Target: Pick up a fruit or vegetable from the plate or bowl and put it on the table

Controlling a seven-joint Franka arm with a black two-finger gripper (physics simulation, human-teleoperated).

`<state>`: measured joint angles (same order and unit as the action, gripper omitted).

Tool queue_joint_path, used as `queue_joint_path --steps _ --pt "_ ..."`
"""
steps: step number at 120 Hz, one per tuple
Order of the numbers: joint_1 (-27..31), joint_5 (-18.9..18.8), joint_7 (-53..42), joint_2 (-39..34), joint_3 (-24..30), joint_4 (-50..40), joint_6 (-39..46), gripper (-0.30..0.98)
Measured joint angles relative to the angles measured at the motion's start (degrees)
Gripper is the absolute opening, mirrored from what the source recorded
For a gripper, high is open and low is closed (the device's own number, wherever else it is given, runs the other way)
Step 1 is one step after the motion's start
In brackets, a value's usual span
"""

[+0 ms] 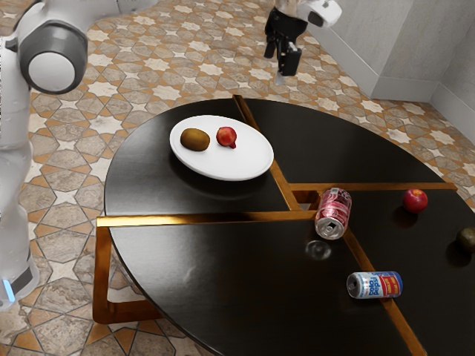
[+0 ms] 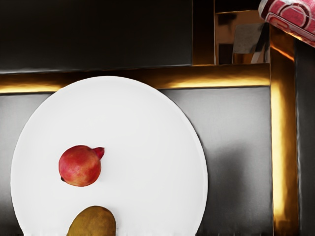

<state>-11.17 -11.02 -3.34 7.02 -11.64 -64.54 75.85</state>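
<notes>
Glossy black, with gold-brown strips running through its top, the round table (image 1: 223, 297) comes nearest the exterior camera. At the exterior view's left stands the white arm (image 1: 56, 52) with its grey joint, reaching over toward the view's right. Next comes the oval-looking white plate (image 1: 223, 169), which the wrist view shows to be round. On it sits the brown fruit (image 1: 195, 139), smooth and egg-shaped, and just beside that, not touching it, the pomegranate (image 1: 225, 136), red with a small pointed crown. These two are the pieces of produce on the plate, both resting directly on its white surface. Farther right, the black gripper (image 1: 281, 63) hangs high above tabletop level; whether it is open or closed I cannot tell. Below it in that view, the red can (image 1: 334, 211) lies on its side, its silver top turned toward the exterior camera; pale lettering and curved outlines mark it, but I cannot read a name. The blue can (image 1: 377, 285) also lies on its side, across a gold-brown strip, with its silver end facing the exterior view's left. White lettering covers its blue part and more print runs over a red panel, too small to read surely. Beyond it, the red fruit (image 1: 415, 200) rests on the black top, and at the view's right edge the dark green fruit (image 1: 466, 238) is partly cut off.
</notes>
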Motion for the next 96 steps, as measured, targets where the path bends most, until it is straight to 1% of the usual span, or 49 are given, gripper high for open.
queue_joint_path --steps 13,26,39,45,58,64,70,81,87,96 --pt "1.2 1.9 -0.2 0.2 0.1 -0.7 -0.9 0.69" --pt "0.6 3.2 -0.4 0.3 0.4 -0.9 -1.4 0.69" --pt "0.7 7.0 0.1 0.8 0.4 -1.9 -1.8 0.69" --pt "0.9 8.2 0.5 0.9 0.4 -2.3 -1.9 0.69" --pt "0.3 9.4 1.2 1.0 0.4 -4.2 -2.7 0.69" --pt "-0.6 9.2 1.6 0.7 0.5 -5.7 -3.2 0.69" --pt "-1.5 8.5 1.9 -1.7 0.5 -11.5 -2.4 0.69" --pt "-1.1 7.7 2.6 -11.2 1.2 -27.8 1.7 0.69" --pt "2.0 7.5 3.0 -15.8 2.1 -34.7 3.8 0.68" --pt "6.7 6.7 3.6 -19.9 2.7 -40.4 6.4 0.69"
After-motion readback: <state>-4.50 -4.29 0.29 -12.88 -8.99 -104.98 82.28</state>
